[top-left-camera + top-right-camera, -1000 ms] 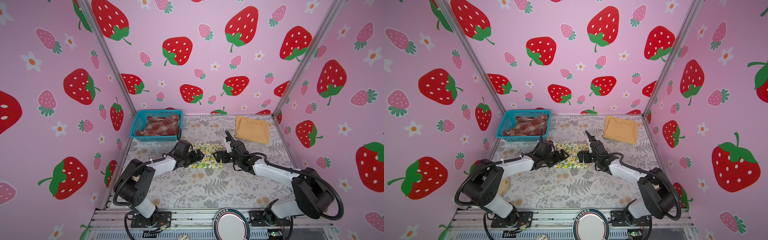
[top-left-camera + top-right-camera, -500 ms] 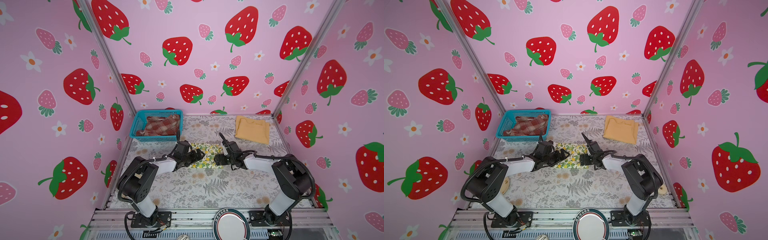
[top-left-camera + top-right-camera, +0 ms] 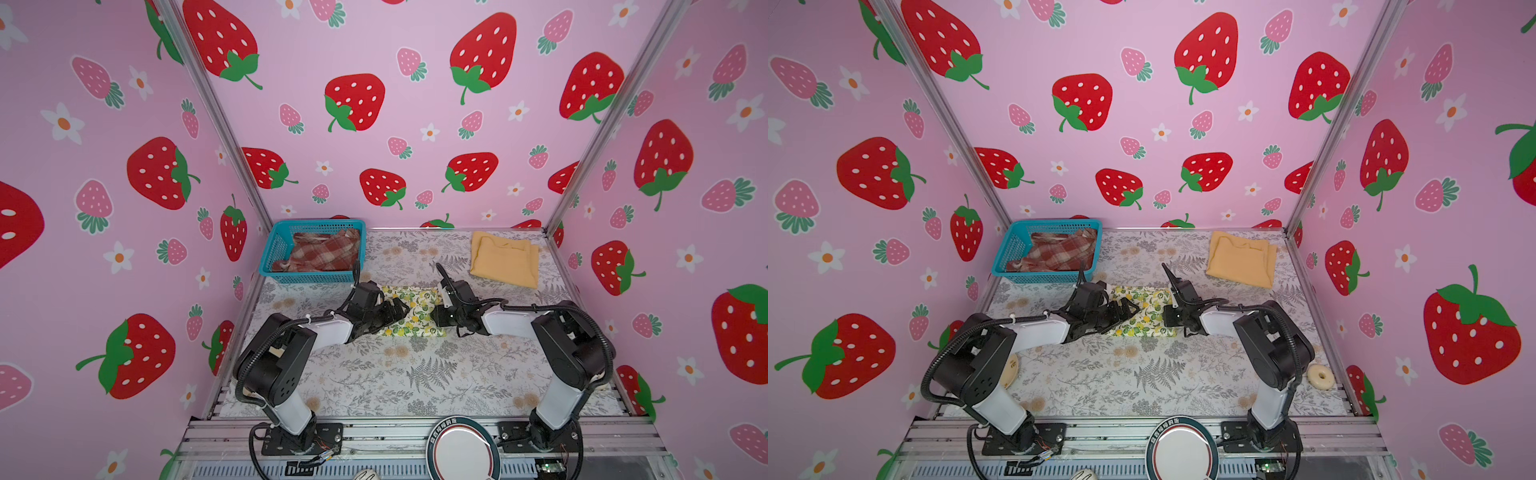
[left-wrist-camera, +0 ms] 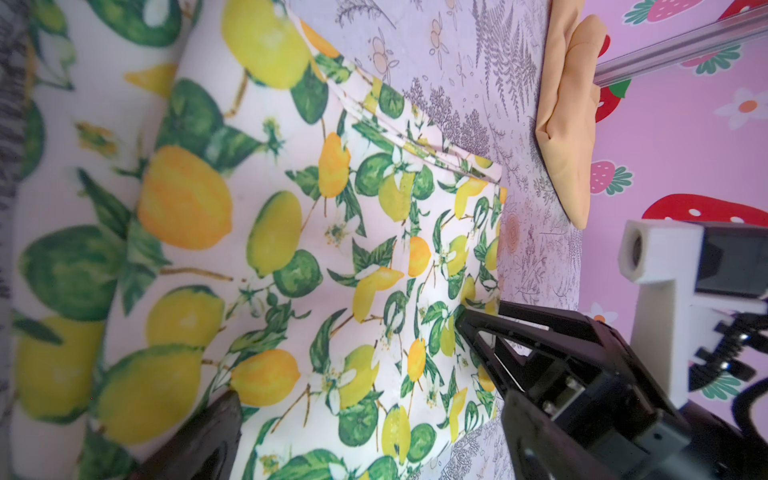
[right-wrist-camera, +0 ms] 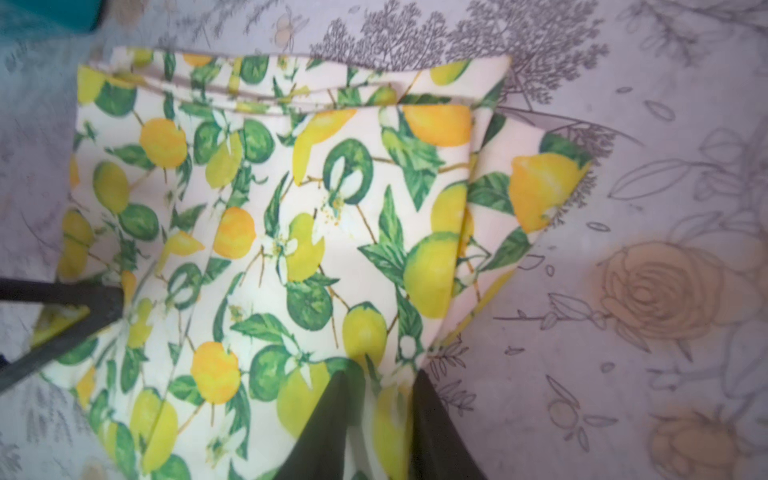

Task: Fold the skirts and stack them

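Observation:
The lemon-print skirt (image 3: 415, 313) (image 3: 1144, 313) lies folded mid-table. My left gripper (image 3: 404, 309) (image 3: 1130, 309) is open over its left side, jaws wide above the cloth (image 4: 332, 249) in the left wrist view. My right gripper (image 3: 434, 316) (image 3: 1165, 318) (image 5: 380, 374) is shut on the skirt's right edge, a pinch of lemon cloth (image 5: 270, 228) between its jaws. The mustard skirt (image 3: 503, 259) (image 3: 1241, 259) (image 4: 569, 124) lies folded at the back right. The plaid skirt (image 3: 324, 253) (image 3: 1059, 251) sits crumpled in the basket.
A teal mesh basket (image 3: 270, 253) (image 3: 1009, 249) stands at the back left, close behind the left arm. A beige ring (image 3: 1320, 377) lies by the right wall. A round white disc (image 3: 461, 451) sits on the front rail. Pink walls close three sides.
The right gripper has gone from open to shut on the lemon skirt's right edge, and its arm has drawn in. The left gripper stays open in place.

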Controlling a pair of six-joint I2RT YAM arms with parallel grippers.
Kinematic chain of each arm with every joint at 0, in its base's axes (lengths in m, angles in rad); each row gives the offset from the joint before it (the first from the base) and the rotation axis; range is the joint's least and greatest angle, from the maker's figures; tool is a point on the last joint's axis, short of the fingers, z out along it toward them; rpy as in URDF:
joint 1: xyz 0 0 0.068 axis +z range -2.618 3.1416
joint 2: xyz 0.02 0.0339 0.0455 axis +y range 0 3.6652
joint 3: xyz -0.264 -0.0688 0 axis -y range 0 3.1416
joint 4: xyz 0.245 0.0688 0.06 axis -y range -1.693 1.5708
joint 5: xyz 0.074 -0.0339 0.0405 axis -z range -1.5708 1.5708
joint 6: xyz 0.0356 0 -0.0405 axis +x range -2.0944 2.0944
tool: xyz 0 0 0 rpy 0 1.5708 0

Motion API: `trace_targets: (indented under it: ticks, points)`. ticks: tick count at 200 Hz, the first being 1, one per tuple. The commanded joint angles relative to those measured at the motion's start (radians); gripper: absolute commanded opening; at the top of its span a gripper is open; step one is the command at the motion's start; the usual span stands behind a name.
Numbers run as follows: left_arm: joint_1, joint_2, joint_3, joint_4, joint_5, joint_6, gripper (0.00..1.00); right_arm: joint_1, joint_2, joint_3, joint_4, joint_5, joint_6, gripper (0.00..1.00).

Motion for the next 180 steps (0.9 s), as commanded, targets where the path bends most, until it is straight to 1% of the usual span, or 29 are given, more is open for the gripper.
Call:
trace_targets:
  ticks: [1,18,36,77,107,137,167,180]
  points:
    - [0.005,0.001,-0.026,-0.067,-0.013,-0.002,0.99,-0.017,0.021,0.011,-0.040,-0.020,0.012,0.09]
    - [0.005,-0.016,-0.015,-0.086,-0.013,0.003,0.99,-0.026,0.027,0.046,-0.066,-0.020,-0.015,0.05]
    - [0.007,-0.051,0.007,-0.132,-0.023,0.021,0.99,-0.032,0.030,0.102,-0.130,0.029,-0.065,0.01]
    - [0.022,-0.164,0.055,-0.241,-0.079,0.061,1.00,-0.084,0.013,0.235,-0.255,0.108,-0.148,0.00]
    - [0.040,-0.217,0.090,-0.275,-0.097,0.076,1.00,-0.141,0.026,0.351,-0.355,0.150,-0.199,0.00]
    - [0.055,-0.216,0.115,-0.274,-0.080,0.080,1.00,-0.197,0.064,0.490,-0.457,0.202,-0.243,0.00]
    - [0.066,-0.195,0.109,-0.242,-0.053,0.065,1.00,-0.238,0.089,0.621,-0.556,0.280,-0.278,0.00]
    - [0.069,-0.185,0.109,-0.232,-0.042,0.062,1.00,-0.259,0.100,0.671,-0.588,0.297,-0.289,0.00]
